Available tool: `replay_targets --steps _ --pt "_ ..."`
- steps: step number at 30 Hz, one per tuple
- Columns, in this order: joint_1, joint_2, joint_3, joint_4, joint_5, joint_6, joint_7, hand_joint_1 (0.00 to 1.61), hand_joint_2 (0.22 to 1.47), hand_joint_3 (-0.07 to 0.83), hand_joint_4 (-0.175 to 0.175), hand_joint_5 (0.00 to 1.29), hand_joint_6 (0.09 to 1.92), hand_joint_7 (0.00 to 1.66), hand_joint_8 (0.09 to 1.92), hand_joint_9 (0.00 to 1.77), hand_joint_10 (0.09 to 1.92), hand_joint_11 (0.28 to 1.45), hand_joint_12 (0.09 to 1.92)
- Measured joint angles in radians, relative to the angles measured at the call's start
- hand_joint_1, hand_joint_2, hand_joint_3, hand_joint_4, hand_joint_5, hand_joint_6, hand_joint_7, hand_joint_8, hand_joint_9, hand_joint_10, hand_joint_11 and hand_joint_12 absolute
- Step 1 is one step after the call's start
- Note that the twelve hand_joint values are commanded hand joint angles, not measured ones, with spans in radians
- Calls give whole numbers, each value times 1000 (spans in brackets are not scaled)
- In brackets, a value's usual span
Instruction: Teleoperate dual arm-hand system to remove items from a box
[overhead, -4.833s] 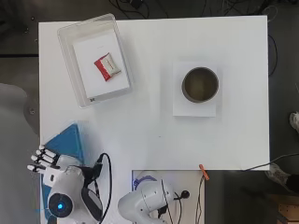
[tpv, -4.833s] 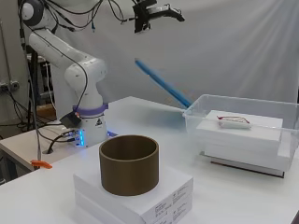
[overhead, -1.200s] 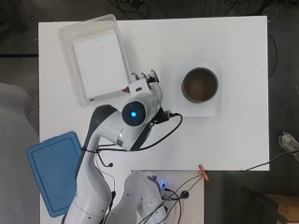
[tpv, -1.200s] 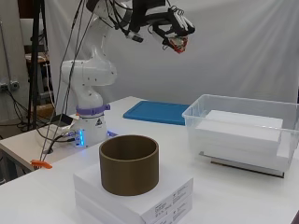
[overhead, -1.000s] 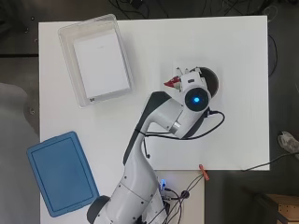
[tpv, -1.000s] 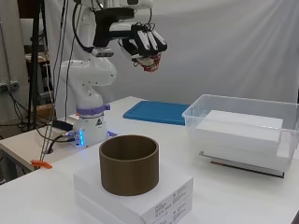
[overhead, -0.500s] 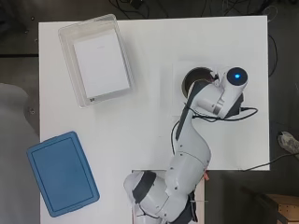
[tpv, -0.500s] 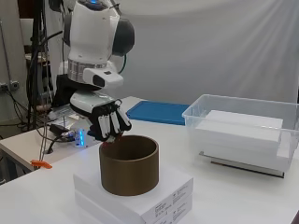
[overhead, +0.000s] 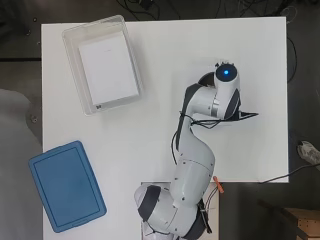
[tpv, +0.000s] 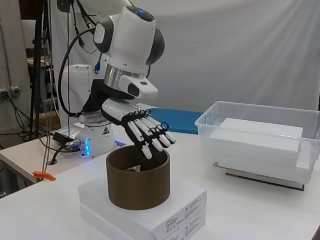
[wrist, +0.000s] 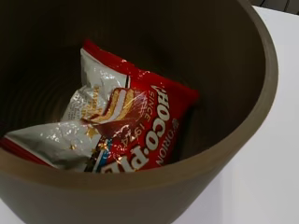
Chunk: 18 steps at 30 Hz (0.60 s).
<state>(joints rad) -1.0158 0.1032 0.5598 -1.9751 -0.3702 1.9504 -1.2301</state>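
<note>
Snack packet sits in the brown tub while the hand hangs empty above it.

From where I stand, the hand (tpv: 141, 126) hovers just over the rim of the round brown tub (tpv: 138, 183), its fingers (tpv: 159, 138) stretched out straight and spread, holding nothing. The red and silver snack packet (wrist: 122, 127) lies crumpled at the bottom of the tub, leaning against its inner wall. The tub rests on a stack of flat white boxes (tpv: 165, 210) on the white counter (overhead: 165, 60). Well apart, a clear plastic box (overhead: 71, 75) holds only a white block (overhead: 108, 67), and a blue tray (overhead: 66, 185) lies near the counter's corner by the arm's base.
</note>
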Motion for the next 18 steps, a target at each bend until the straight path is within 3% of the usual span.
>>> replay_targets --steps 3,6,8,10,14,18 --pt "-257 53 298 15 -35 -9 65 0 814 5 11 309 87 339 87 406 87 457 87" --pt "-548 89 691 44 -30 -26 110 0 827 7 2 314 87 362 87 426 87 463 87" --pt "-702 50 974 52 37 -35 95 0 831 7 -3 310 87 370 87 421 87 460 87" --pt "-725 -10 1117 55 99 -47 79 0 828 5 -9 307 87 373 87 422 87 460 87" --pt "-587 -164 1093 55 245 -80 43 0 826 2 -14 311 87 389 87 439 87 475 87" --pt "-369 -343 723 70 401 -145 14 0 821 0 -24 270 87 389 87 447 87 490 87"
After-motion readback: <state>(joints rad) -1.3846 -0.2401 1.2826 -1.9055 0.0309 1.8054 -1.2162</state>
